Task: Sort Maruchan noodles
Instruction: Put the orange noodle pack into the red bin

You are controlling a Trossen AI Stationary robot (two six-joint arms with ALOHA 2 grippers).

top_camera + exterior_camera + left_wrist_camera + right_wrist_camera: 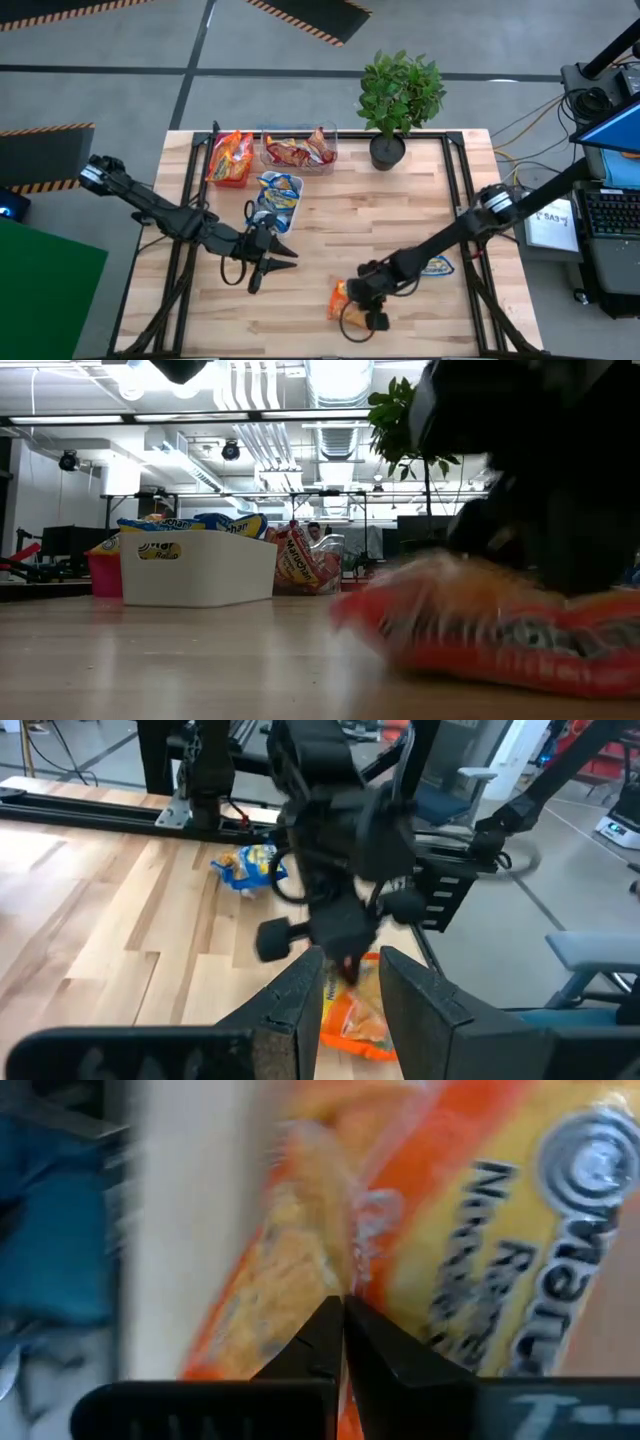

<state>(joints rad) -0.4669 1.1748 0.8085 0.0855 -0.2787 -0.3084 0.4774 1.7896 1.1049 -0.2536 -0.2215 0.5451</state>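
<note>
- Table [400, 230]: light wood; potted plant [398, 100] at far edge.
- Trays at far-left: red tray [229, 160] w/ orange packets, clear tray [298, 150] w/ red-brown packets, white tray [277, 196] w/ blue-yellow packets.
- Left gripper [285, 258]: hovers mid-table near white tray, fingers slightly apart, nothing between them.
- Right gripper [352, 298]: near front edge, fingers pressed together, pinching edge of orange packet [339, 299].
- Blue-yellow packet [437, 266]: lies loose beside right arm.

Orange noodle packet [340, 299] flat near front edge; blue-yellow packet [437, 266] probably flat, beside.
</note>
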